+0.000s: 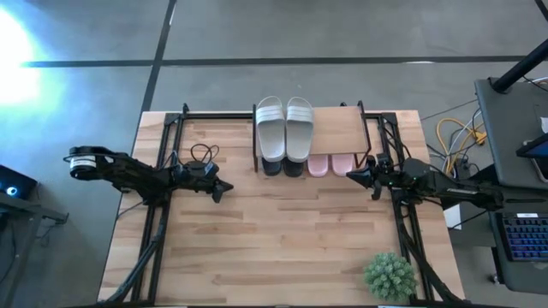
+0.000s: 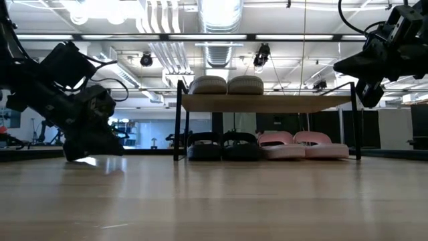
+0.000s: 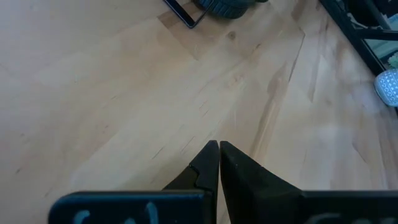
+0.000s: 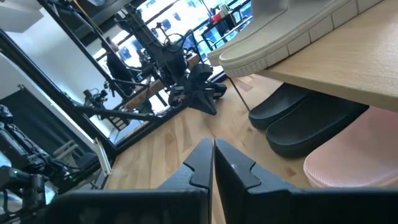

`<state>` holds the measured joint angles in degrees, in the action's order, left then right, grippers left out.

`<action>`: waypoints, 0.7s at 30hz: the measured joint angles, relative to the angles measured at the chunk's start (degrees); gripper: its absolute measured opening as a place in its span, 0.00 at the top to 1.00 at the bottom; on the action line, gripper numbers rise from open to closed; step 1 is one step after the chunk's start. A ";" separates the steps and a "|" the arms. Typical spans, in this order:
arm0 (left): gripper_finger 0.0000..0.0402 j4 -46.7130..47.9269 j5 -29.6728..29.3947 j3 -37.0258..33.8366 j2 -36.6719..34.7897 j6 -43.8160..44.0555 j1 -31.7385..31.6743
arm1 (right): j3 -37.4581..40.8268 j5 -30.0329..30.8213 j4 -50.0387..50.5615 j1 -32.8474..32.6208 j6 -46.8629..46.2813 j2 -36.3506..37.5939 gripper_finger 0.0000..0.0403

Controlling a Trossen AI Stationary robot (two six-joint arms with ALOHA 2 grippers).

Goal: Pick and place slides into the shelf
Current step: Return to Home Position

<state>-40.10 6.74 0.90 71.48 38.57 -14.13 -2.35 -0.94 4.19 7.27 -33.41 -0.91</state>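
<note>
The shelf (image 1: 338,128) stands at the table's far edge, a light board on thin black legs. A pale grey pair of slides (image 1: 285,128) lies on the left part of its board (image 2: 267,102). Under the board, the black pair (image 2: 224,146) and the pink pair (image 2: 302,144) rest soles down on the tabletop. My left gripper (image 1: 224,188) is shut and sits low over the table, left of the shelf, touching no slide. My right gripper (image 1: 351,177) is shut and hovers raised at the shelf's right front, just beside the pink pair (image 4: 348,162) and holding nothing.
A small potted plant (image 1: 390,275) stands near the table's near right corner. Black frame rails (image 1: 158,231) run along the table's left and right sides, and a coiled black cable (image 1: 203,154) lies by the left arm. Bare wood spreads across the middle and near part.
</note>
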 joint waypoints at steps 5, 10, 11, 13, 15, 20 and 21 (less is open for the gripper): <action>1.00 -0.06 -0.03 0.03 0.00 -0.07 0.00 | -0.02 -0.22 0.00 -2.48 -0.09 0.00 0.98; 1.00 -0.23 -0.04 0.05 0.00 -0.09 0.00 | -0.02 -0.45 0.00 -3.23 -0.11 0.00 0.98; 1.00 -0.26 -0.04 0.05 0.00 -0.10 0.00 | -0.02 -0.47 0.00 -3.25 -0.10 0.00 0.98; 1.00 -0.26 -0.07 0.05 0.00 -0.12 0.00 | -0.02 -0.45 0.00 -3.23 -0.11 0.00 0.98; 1.00 -0.26 -0.07 0.07 0.00 -0.12 0.02 | -0.02 -0.46 -0.01 -3.23 -0.09 0.00 0.98; 1.00 -0.26 -0.11 0.09 0.00 -0.14 0.04 | -0.02 -0.45 -0.01 -3.23 -0.07 0.00 0.98; 1.00 -0.25 -0.11 0.09 0.00 -0.14 0.04 | -0.02 -0.45 -0.01 -3.23 -0.07 0.00 0.98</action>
<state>-40.34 6.63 0.99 71.48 38.44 -14.09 -2.37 -1.39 4.18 4.03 -33.47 -0.91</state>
